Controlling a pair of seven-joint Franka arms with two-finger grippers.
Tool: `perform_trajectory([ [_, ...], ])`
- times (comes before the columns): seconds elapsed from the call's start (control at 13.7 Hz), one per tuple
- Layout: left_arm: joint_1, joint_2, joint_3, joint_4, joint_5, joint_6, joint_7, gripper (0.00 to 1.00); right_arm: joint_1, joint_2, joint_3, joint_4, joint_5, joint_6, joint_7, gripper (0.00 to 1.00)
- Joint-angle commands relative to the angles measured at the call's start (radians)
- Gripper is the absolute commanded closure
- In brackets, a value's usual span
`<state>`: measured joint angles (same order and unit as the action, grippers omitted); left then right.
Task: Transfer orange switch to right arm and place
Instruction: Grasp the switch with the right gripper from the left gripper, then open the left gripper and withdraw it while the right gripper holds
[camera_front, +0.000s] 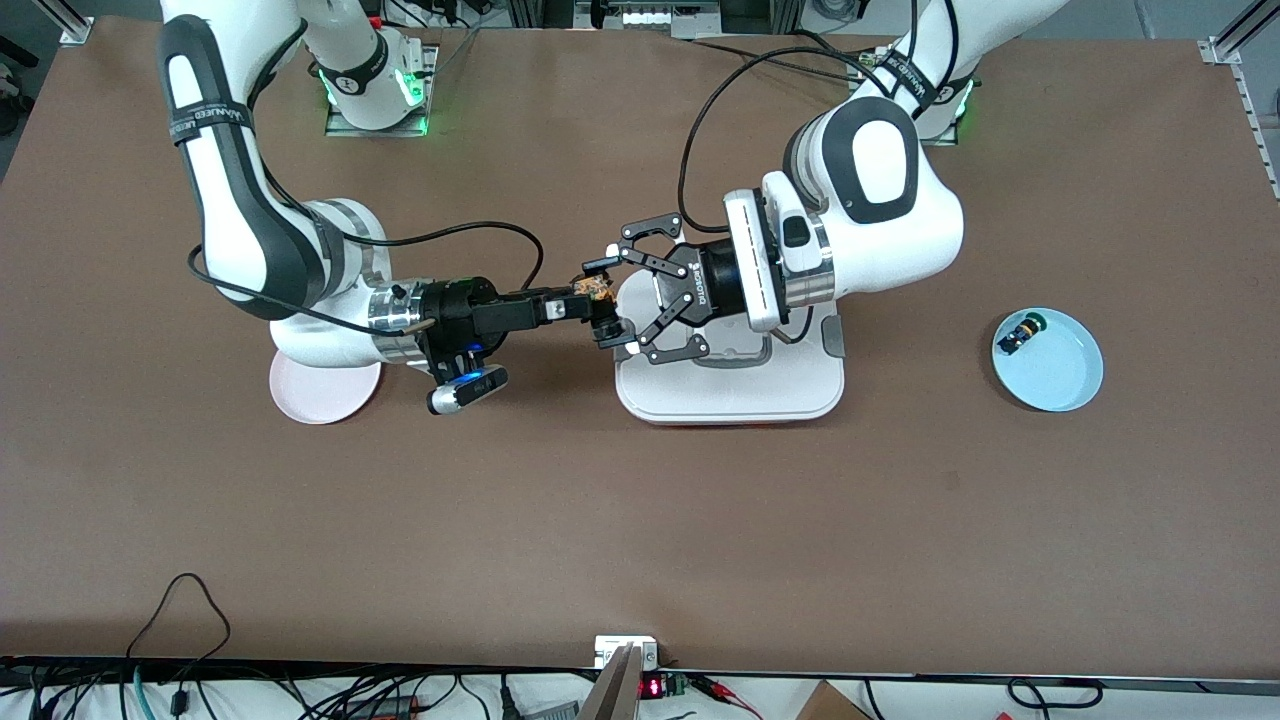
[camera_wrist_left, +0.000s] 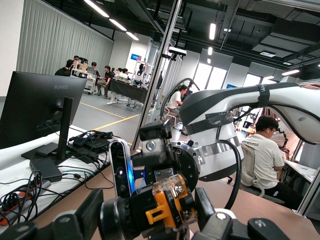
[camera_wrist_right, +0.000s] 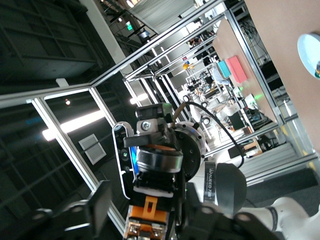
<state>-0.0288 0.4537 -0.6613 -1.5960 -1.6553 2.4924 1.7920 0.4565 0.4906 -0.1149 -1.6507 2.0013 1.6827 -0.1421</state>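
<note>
The orange switch (camera_front: 597, 289) is held in mid-air, between the two grippers, over the edge of the white tray (camera_front: 730, 385) toward the left arm's end of the table. The left gripper (camera_front: 612, 297) is clamped on it, fingertips pinching the body. The right gripper (camera_front: 596, 300) is brought up to the same part; in the left wrist view its narrow fingers (camera_wrist_left: 172, 207) flank the orange body (camera_wrist_left: 167, 202). Whether they are fully seated cannot be told.

Risks noted:
- If the left claw is opened before the right grip is firm, the switch is likely dropped onto the tray or the brown table (camera_front: 640, 520).
- With both grips set, any relative arm motion may twist or pry the part loose.
- A shallow pinch may let it rotate.

The pink plate (camera_front: 322, 392) is seen under the left wrist. A blue plate (camera_front: 1060, 375) holds another small switch (camera_front: 1022, 332).
</note>
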Motion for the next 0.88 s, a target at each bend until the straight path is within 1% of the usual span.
perform_trajectory([
  [0.0,-0.011,0.013,0.000,0.028,-0.034,0.013,0.018,1.00,0.010,0.019,-0.006,0.025,0.020,0.000,-0.043,0.77],
  [0.07,-0.011,0.011,0.000,0.028,-0.034,0.013,0.018,1.00,0.010,0.019,-0.006,0.026,0.020,0.002,-0.043,0.81],
  [0.22,-0.011,0.011,0.000,0.028,-0.034,0.013,0.018,1.00,0.008,0.020,-0.008,0.034,0.020,0.002,-0.045,0.85],
  [0.51,-0.011,0.011,-0.001,0.028,-0.035,0.013,0.015,1.00,0.008,0.020,-0.009,0.035,0.020,0.002,-0.056,0.85],
  [0.59,-0.011,0.010,-0.001,0.028,-0.038,0.013,0.003,0.93,0.008,0.020,-0.009,0.035,0.020,0.002,-0.059,0.85],
  [0.66,-0.011,0.008,-0.001,0.028,-0.041,0.013,-0.022,0.26,0.010,0.020,-0.009,0.035,0.020,0.002,-0.079,0.85],
  [0.73,-0.010,0.002,-0.001,0.028,-0.058,0.013,-0.046,0.00,0.010,0.022,-0.009,0.035,0.020,0.002,-0.089,0.85],
  [0.8,-0.008,-0.003,-0.001,0.028,-0.061,0.013,-0.063,0.00,0.010,0.025,-0.009,0.035,0.020,0.002,-0.089,0.85],
])
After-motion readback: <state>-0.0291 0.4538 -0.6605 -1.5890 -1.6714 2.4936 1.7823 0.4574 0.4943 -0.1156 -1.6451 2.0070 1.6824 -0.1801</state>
